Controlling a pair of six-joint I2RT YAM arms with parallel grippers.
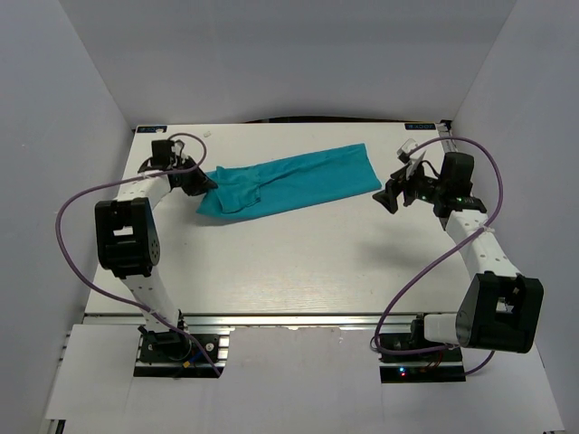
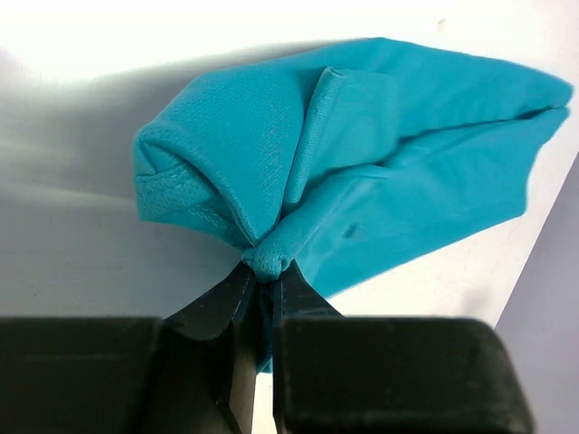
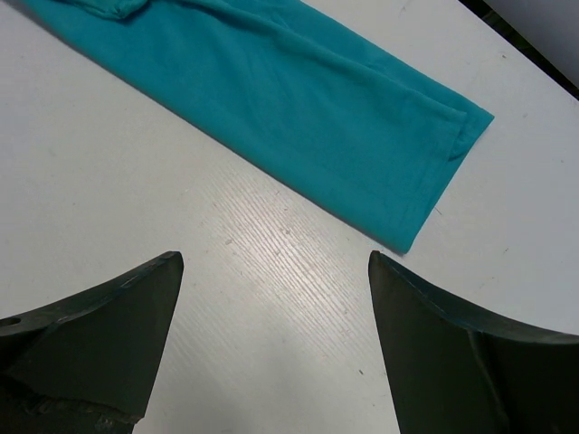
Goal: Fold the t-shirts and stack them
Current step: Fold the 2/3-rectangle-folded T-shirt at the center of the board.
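Teal t-shirt [image 1: 289, 183] folded into long strip, lying diagonal, left end bunched.

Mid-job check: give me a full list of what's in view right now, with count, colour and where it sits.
t-shirt: one, teal, folded into a long strip lying slantwise across the far half of the table
table: one, white, under everything
walls: pale grey, closing in the left, far and right sides
cables: two, purple, one looping beside each arm
arms: two, white and black, bases at the near edge
left gripper: one, black, closed on a pinch of cloth at the shirt's left end
right gripper: one, black, jaws wide open, just off the shirt's right end, not touching it
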